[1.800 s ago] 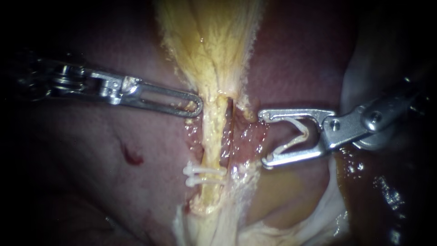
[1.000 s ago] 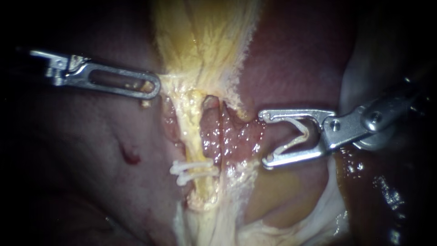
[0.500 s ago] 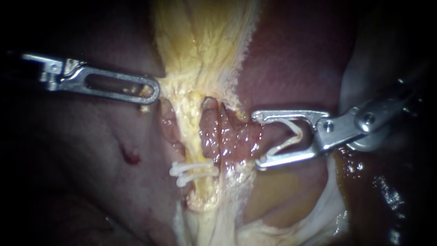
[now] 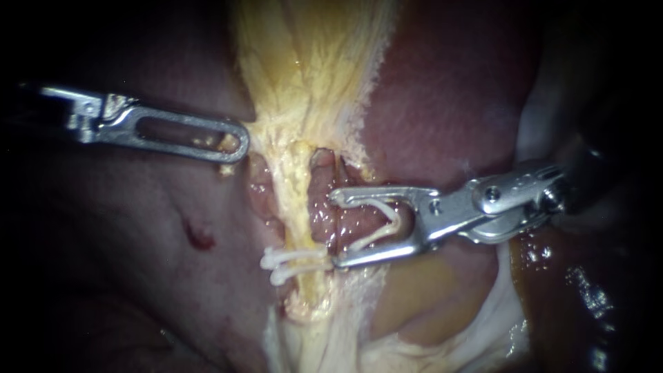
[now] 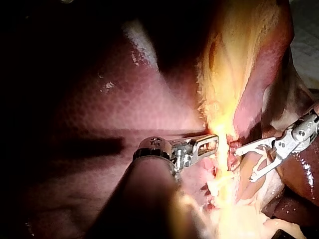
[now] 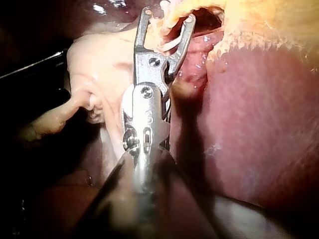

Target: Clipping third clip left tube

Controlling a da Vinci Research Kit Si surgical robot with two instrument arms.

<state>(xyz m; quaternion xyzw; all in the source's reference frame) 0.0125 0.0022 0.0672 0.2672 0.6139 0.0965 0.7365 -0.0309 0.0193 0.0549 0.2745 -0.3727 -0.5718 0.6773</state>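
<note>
Left instrument (image 4: 237, 142): the shaft enters from the left and the slotted jaws are pressed together on the edge of the yellow tissue (image 4: 311, 62), which fans toward the tip. The left wrist view confirms this; the left instrument (image 5: 212, 143) meets the yellow strand with no gap between the jaws. Right instrument (image 4: 336, 229): the shaft enters from the right, and the jaws stand wide apart with an open white V-shaped clip (image 4: 395, 220) seated between them, one leg against each jaw. Left tube (image 4: 298, 207): a pale yellow strand running downward through the centre of the field, over the liver (image 4: 138, 290). Two placed clips (image 4: 290, 257) cross it side by side low on the strand. The lower jaw tip of the right instrument lies just beside the right ends of these clips. The upper jaw tip lies on glistening pink tissue (image 4: 321, 207) beside the tube. This pink tissue sits in the jaw opening, and the tube is just beyond the jaw tips, not between them. In the right wrist view the right instrument (image 6: 167, 16) points at yellow and pink tissue, with the clip (image 6: 172, 45) visible in the fork.
</note>
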